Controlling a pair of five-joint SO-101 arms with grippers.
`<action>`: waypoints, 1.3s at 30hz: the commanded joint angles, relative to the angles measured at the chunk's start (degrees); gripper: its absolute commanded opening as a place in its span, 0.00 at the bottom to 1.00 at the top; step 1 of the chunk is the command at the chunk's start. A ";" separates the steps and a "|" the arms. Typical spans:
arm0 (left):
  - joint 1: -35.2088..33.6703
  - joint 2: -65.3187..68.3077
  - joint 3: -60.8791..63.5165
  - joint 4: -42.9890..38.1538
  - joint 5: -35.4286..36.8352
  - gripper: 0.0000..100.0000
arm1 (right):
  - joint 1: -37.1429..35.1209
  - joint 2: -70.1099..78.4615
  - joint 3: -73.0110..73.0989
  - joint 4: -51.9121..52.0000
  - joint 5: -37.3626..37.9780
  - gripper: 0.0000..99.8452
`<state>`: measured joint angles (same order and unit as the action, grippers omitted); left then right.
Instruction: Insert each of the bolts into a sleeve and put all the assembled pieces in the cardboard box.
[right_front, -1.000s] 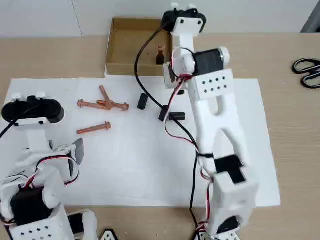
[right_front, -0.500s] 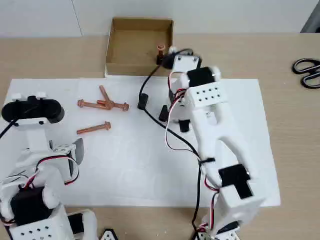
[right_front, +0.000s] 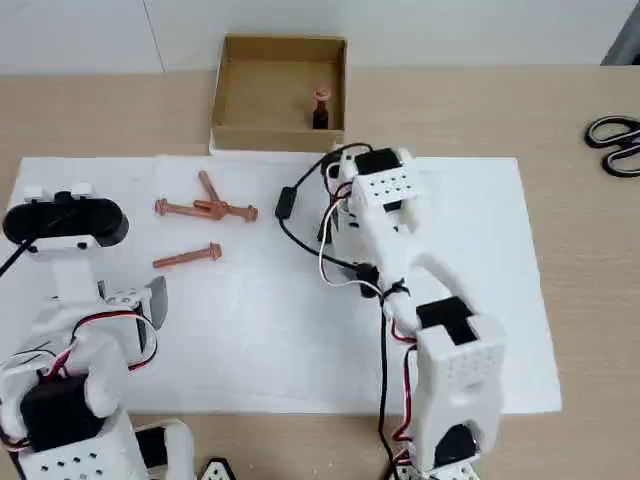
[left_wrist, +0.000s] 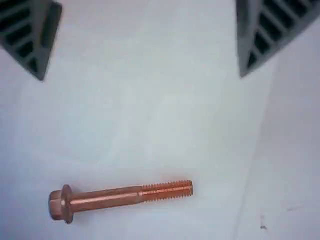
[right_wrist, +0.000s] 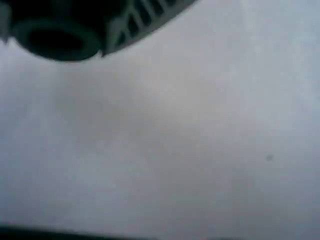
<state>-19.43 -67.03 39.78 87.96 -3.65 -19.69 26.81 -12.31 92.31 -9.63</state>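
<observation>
The brown cardboard box is open. A joined piece, bolt in black sleeve, stands inside. Crossed bolts lie together. A single bolt lies nearby. A loose sleeve lies flat.

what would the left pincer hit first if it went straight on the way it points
Probably the bare white sheet between the open fingers of the left pincer; the copper bolt lies just off that line, though depth is unclear.

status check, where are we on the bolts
Left end effector open over a bolt. Right arm above the paper, by the sleeves. One assembled piece upright in the box. Cable lies among sleeves.
</observation>
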 joint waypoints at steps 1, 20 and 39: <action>-0.26 -0.53 -0.31 0.18 0.00 0.24 | -0.13 0.48 -0.09 -0.66 -0.62 0.01; -0.26 -0.53 -0.31 0.26 0.00 0.24 | -0.13 0.57 -1.58 -1.54 -0.70 0.10; -0.26 -0.53 -0.31 0.26 0.00 0.24 | 0.13 0.48 -2.81 0.48 -0.70 0.15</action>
<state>-19.43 -67.03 39.78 87.96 -3.65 -19.60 28.04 -12.40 92.13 -9.89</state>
